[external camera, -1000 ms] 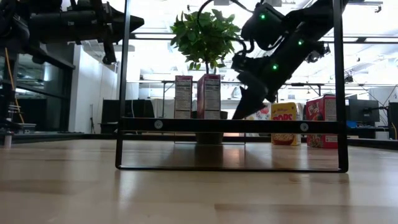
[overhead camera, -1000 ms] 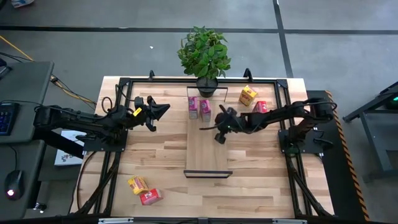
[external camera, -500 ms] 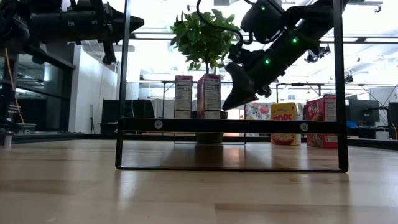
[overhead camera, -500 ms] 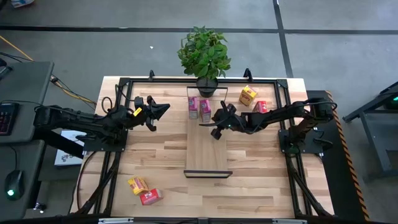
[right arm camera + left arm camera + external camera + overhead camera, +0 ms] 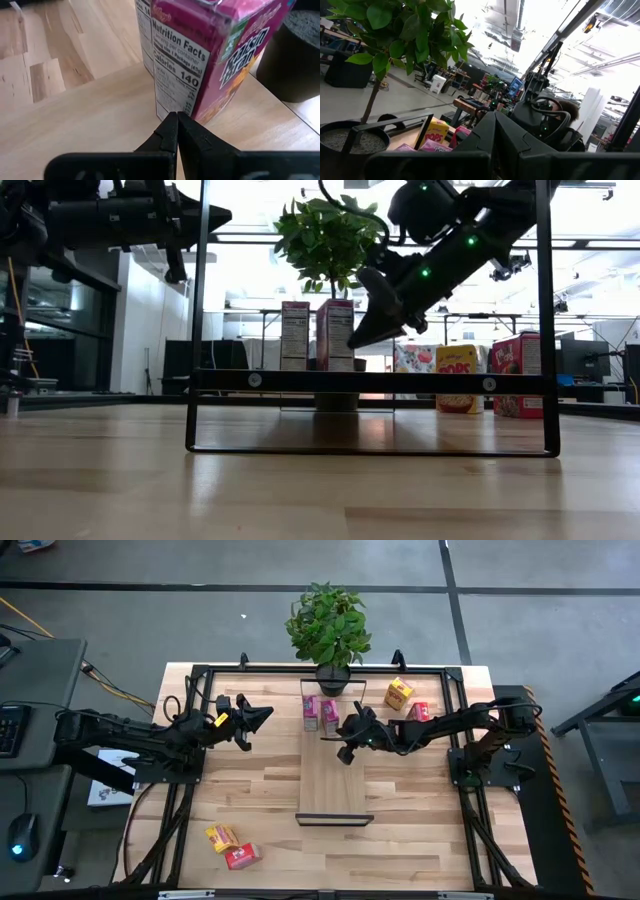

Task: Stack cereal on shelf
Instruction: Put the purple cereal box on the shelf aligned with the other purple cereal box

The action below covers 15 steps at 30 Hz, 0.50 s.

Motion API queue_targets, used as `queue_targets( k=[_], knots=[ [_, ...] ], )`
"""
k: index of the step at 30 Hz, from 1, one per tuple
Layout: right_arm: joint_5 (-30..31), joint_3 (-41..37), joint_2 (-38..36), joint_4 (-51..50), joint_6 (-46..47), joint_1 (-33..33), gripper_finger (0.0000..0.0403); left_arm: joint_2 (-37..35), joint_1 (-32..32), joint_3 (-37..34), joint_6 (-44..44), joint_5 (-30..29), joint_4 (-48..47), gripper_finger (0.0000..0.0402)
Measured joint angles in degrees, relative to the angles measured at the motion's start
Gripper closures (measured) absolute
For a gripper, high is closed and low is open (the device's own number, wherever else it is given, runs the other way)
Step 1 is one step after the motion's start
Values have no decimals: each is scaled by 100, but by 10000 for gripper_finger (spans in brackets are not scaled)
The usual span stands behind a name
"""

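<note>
Two pink cereal boxes [image 5: 311, 710] [image 5: 329, 718] stand upright on the far end of the light-wood shelf board [image 5: 325, 775]; they also show in the low view [image 5: 295, 335] [image 5: 335, 335]. My right gripper [image 5: 330, 735] is shut and empty over the shelf, its tips right at the lower side of the nearer pink box [image 5: 215, 55]. A yellow box [image 5: 399, 692] and a red box [image 5: 419, 711] stand on the table far right. Another yellow box [image 5: 221, 837] and red box [image 5: 241, 856] lie near left. My left gripper [image 5: 266, 714] hovers shut and empty left of the shelf. My right gripper's shut fingertips [image 5: 172, 120] come slanting down at the nutrition-label side of the pink box, near its bottom edge [image 5: 170, 107]. I cannot tell whether they touch it. The box stands upright on the shelf.
A potted plant [image 5: 329, 625] stands at the table's far edge just behind the shelf and the pink boxes. Black frame rails [image 5: 196, 740] run along the table's left and right sides. The near half of the shelf board [image 5: 330, 795] is bare.
My right gripper has moved up a little and toward the table's far-left, along the shelf to the nearer pink box. It has stayed shut. The boxes have not moved.
</note>
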Motion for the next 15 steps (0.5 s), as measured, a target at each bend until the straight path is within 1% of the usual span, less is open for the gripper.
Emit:
queue_targets(
  k=[15],
  knots=[
    [-131,0,-1,715,-183,0,403,0,0,0,-1,-127,0,401]
  ],
)
